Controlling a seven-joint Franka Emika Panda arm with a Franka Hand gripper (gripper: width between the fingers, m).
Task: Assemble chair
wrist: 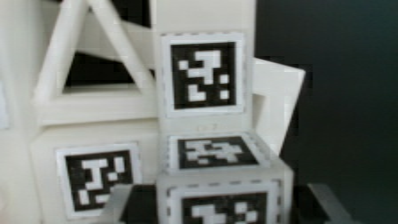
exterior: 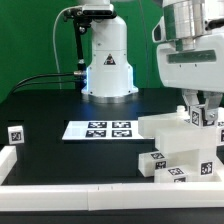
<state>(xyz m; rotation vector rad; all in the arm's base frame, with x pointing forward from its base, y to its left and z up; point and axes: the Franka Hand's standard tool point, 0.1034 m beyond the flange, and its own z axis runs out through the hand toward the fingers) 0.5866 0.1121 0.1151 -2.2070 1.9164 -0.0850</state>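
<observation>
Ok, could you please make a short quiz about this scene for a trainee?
1. True or false: the marker board lies to the exterior view's right of the gripper.
2. How many tags does the marker board carry?
3. The lone part stands: A) on the marker board, B) by the rail, C) in the gripper.
Key: 1 false; 2 four; 3 B.
</observation>
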